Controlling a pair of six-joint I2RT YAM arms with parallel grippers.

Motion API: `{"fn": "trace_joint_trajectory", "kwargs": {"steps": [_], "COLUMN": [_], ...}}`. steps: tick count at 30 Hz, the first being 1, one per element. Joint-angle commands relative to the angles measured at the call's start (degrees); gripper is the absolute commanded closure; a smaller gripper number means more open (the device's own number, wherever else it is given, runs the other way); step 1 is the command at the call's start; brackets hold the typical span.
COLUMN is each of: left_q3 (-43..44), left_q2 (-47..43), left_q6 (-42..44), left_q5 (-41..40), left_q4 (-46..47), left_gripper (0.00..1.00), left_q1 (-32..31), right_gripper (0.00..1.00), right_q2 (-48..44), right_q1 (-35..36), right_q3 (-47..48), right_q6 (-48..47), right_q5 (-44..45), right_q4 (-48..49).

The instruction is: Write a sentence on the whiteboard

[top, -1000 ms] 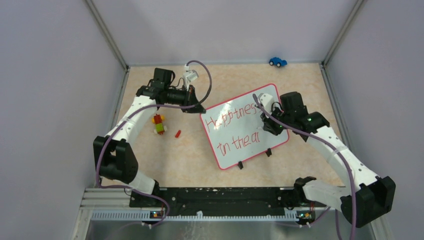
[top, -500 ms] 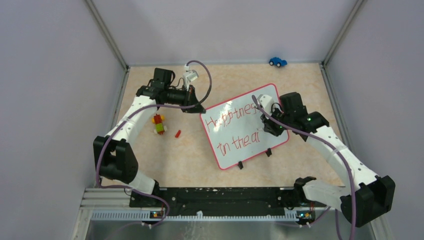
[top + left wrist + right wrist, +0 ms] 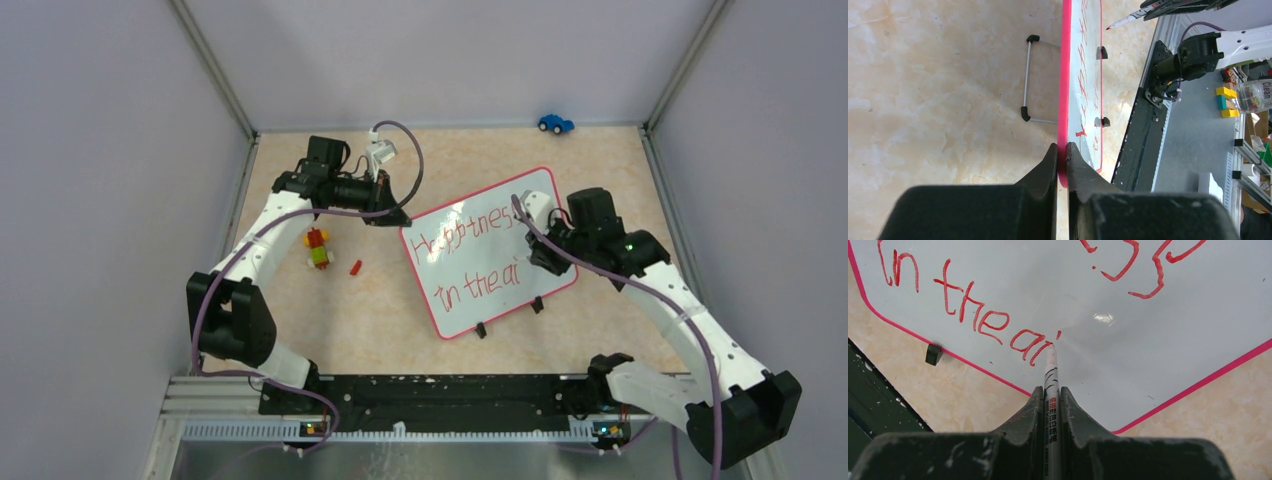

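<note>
Whiteboard: mid-table, nearer the right edge, set askew.
Left gripper: clenched on the board's pink rim at its far-left corner.
Right gripper: grasping the marker, whose tip sits at the end of "in the ai".
Sentence: second line unfinished.
Risk: heavy pen pressure may pivot the board in the thin pinch and skew or smear the letters. A tip that lifts leaves gaps.

Pink-framed whiteboard sits skewed; red sentence on it reaches "in the ai", unfinished.
</note>
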Motion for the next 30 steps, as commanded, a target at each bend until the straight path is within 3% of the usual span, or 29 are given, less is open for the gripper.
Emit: {"fn": "trace_joint_trajectory", "kwargs": {"steps": [1,30], "left_q3": [-1.92,-1.83], "left_q2": [2.01,2.79], "left_q6": [2.19,2.43], "left_q5": [-1.99,-2.11], "left_q4": [-3.96,-3.92], "left_gripper": [1.0,1.0], "left_q1": [-2.22,-2.22], "right_gripper": [1.0,1.0], "right_q2": [-0.75,2.35], "right_q1": [-0.94,-0.9], "right_q3": [-0.26,-4.49], "right_q6": [-0.78,-2.19], "right_q5": [0.32,5.09], "right_q4": [0.37,1.56]}}
